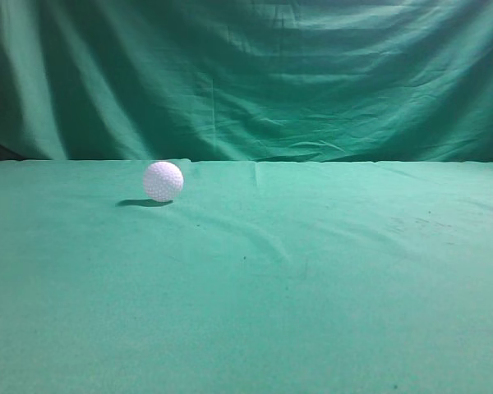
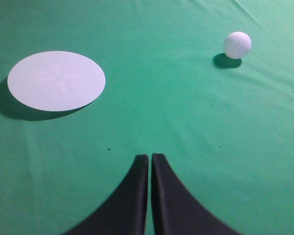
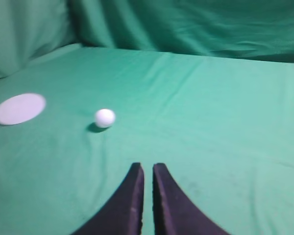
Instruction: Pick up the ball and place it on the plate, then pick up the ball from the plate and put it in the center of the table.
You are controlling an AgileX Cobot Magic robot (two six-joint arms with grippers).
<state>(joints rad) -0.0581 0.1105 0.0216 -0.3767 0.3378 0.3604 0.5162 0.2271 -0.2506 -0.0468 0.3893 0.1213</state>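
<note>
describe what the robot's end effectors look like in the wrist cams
Only the fingers show. The left end effector has two matte black fingers, broad at the base and curving inward to narrow tips. The right end effector looks the same: two plain black tapered fingers. No cables, markings or arm links are visible, and neither arm appears in the exterior view.

The white dimpled ball (image 1: 163,181) is sitting on the teal table (image 1: 312,287); the pale round plate (image 2: 56,80) is lying at its nine o'clock, well apart.
</note>
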